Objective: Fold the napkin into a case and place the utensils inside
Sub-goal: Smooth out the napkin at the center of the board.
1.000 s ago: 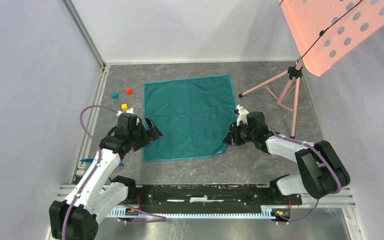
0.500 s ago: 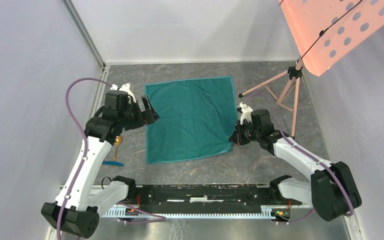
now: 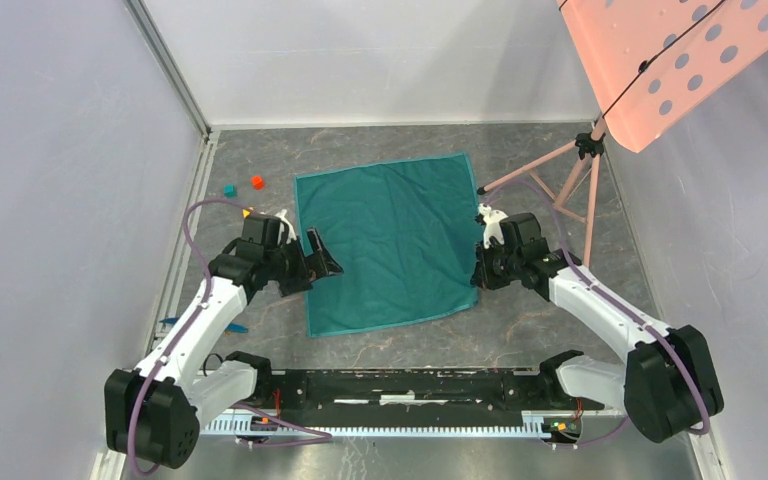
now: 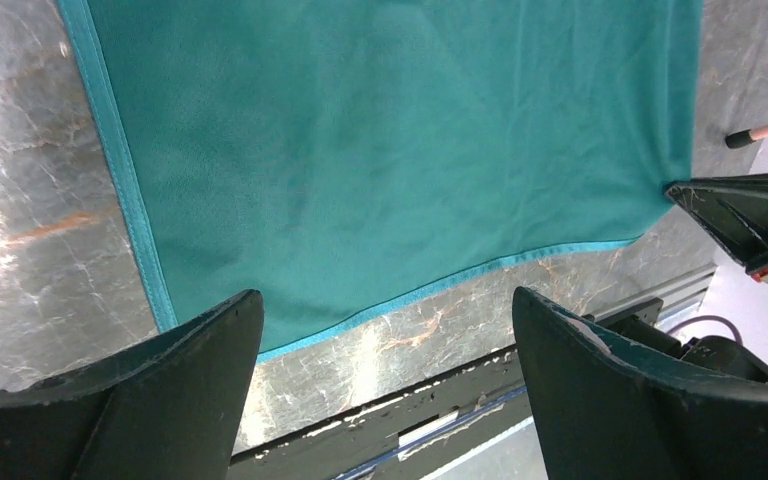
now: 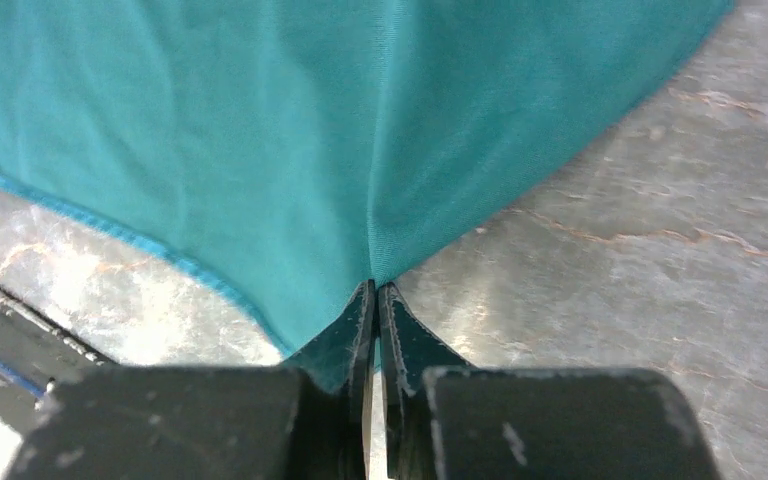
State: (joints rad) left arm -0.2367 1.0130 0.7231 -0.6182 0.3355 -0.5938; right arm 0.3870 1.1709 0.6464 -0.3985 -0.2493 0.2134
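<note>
– Napkin position?
– Mid-surface, spread flat in one layer, roughly square, slightly skewed. No fold in it yet, so no case.
– Surface?
– Grey marbled slab. Napkin sits between the two arms.
– Left gripper?
– Over the napkin's left hem, toward the near-left corner. Fingers spread wide, nothing between them. Wrist view shows near hem framed in the gap, corner hidden behind a finger. The tips don't touch the cloth.
– Right gripper?
– At the napkin's right edge, toward the near-right corner. Fingers pinched together on the cloth. Fabric gathers into a crease running straight into the tips.
– Utensils?
– Blue utensil lies on the surface at the near left, partly hidden under the left arm, well apart from the napkin. Spoon can't be made out in any view.
– Other stuff?
– Teal cube and red cube just beside each other, left of the napkin's far-left corner. Yellow cube nearer, half hidden by the left arm's cable. Pink tripod to the right, one foot close to the napkin's far-right corner. Perforated pink panel on top of it.
</note>
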